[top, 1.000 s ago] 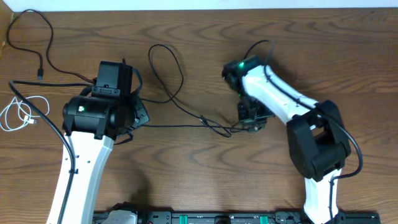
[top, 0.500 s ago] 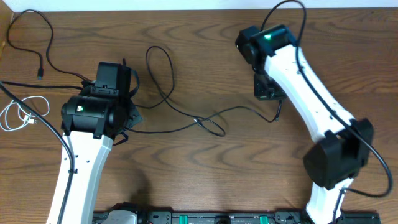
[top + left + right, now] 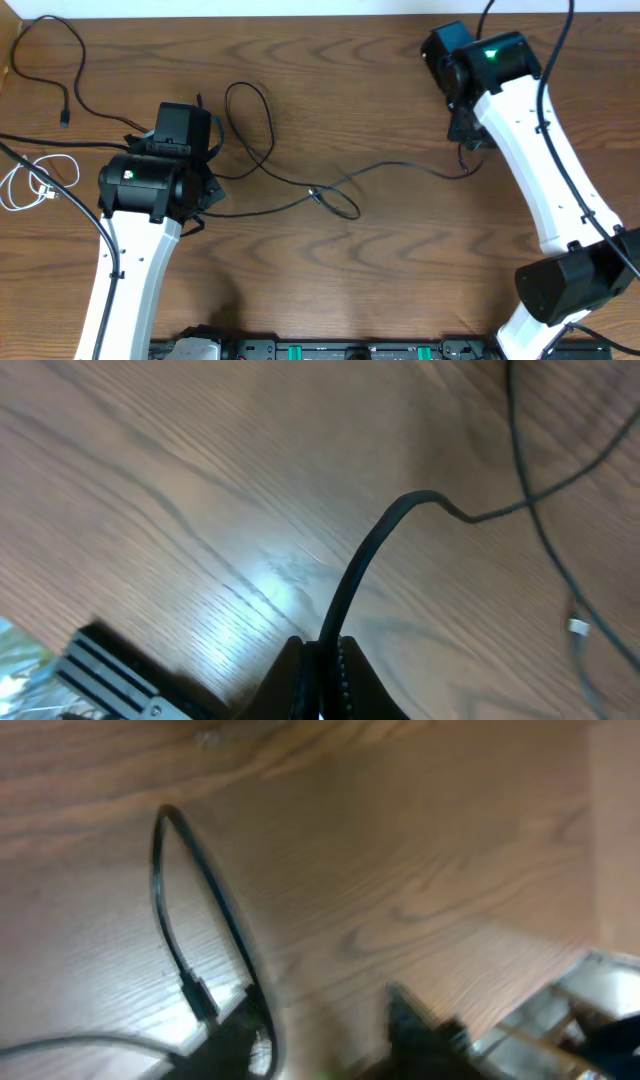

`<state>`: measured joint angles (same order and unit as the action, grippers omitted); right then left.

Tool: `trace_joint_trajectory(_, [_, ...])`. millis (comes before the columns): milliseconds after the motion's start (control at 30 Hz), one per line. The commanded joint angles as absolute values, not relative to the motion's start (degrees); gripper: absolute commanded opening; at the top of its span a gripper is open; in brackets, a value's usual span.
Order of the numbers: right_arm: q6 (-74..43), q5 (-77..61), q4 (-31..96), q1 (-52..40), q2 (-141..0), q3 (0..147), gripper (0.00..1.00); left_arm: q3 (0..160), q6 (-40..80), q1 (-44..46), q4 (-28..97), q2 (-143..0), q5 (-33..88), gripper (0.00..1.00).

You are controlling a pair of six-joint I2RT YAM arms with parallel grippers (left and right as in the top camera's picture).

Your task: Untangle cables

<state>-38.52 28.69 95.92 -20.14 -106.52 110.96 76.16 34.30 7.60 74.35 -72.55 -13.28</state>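
A long black cable (image 3: 385,168) runs across the table from a loop (image 3: 250,115) near my left arm to a plug end (image 3: 463,172) under my right arm. It crosses itself in a small knot (image 3: 330,195). My left gripper (image 3: 322,665) is shut on a black cable (image 3: 350,595) high above the wood. My right gripper (image 3: 325,1040) is open and blurred, and the cable's plug end (image 3: 200,995) lies by its left finger. Another black cable (image 3: 50,60) and a short white cable (image 3: 30,185) lie at the far left.
My left arm's white link (image 3: 130,270) stretches over the table's front left. The right arm (image 3: 545,180) slants along the right side. A black rail (image 3: 350,350) lines the front edge. In the right wrist view the table's edge (image 3: 595,935) shows at the right.
My right arm swung from the table's middle to the far right, dragging the black cable's end along, and its jaws then opened and let the cable go. The left arm stayed put.
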Motion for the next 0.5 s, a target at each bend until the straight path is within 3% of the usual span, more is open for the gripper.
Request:
trace_joint_trajectory(0, [-36.42,23.29,94.72,-19.81,-106.28,111.63,0.79,76.73,30.02,7.31,73.76,-72.69,-4.82,0.08])
trace_joint_trajectory(67, [-34.83,21.71,93.19,-19.81,-106.28,111.63,0.99,76.73,25.71,7.33,73.49,-72.69,0.75,0.07])
trace_joint_trajectory(267, [-29.69,15.68,88.44,-19.81,-106.30,111.63,0.99,76.73,17.65,8.12,73.71,-72.62,14.17,0.08])
trace_joint_trajectory(467, [-29.69,15.40,86.04,-17.96,-106.30,111.63,0.99,76.73,17.58,12.08,74.83,-72.10,16.10,0.07])
